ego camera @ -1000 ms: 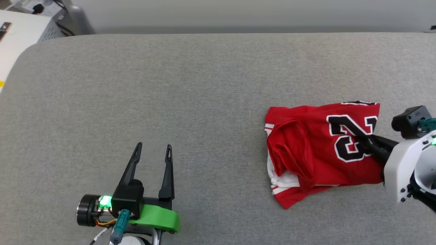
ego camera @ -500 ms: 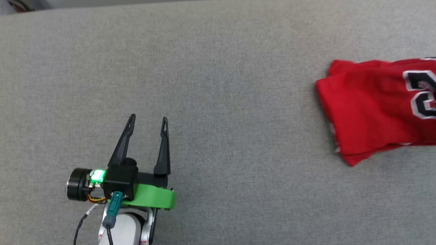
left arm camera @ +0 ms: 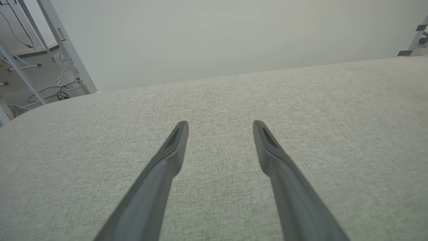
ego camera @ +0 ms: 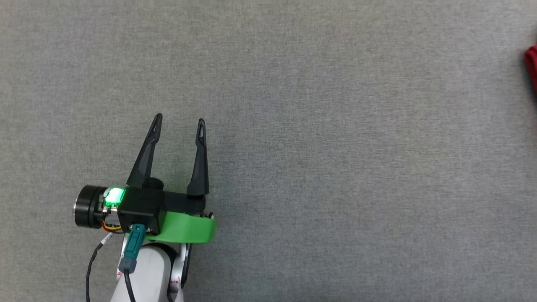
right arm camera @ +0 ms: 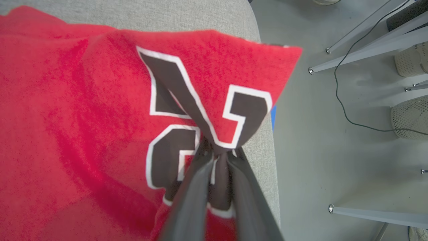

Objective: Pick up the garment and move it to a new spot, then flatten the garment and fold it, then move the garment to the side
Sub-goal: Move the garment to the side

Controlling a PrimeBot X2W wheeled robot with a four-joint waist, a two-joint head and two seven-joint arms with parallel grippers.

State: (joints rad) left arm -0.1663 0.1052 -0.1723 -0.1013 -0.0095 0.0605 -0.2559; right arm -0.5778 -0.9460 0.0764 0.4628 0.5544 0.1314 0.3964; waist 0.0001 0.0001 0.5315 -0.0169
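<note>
The garment (right arm camera: 67, 100), a red knit jersey with large black numerals edged in white, is seen in the right wrist view spread over the grey fabric-covered table (right arm camera: 200, 16), close to the table's rounded corner. A fold of its numbered part is drawn up into a peak and is pinched between the two long dark fingers of the right gripper (right arm camera: 217, 154), whose jaws are closed tightly on the cloth. One red corner is seen against the floor beyond the table's edge; whether it overhangs cannot be told. In the head view only a narrow red sliver of the garment (ego camera: 532, 67) is visible at the far right edge, well apart from the left gripper (ego camera: 179, 118).

The left gripper is held over bare grey cloth at the lower left of the head view, its fingers spread wide apart with nothing between them. A green curved bracket (ego camera: 184, 228) and a lit green lamp (ego camera: 113, 196) are carried at its base.

Beside the table, a pale grey floor (right arm camera: 317, 150) is crossed by a thin black cable (right arm camera: 344, 100), and slanted white metal legs (right arm camera: 361, 57) are seen there.
</note>
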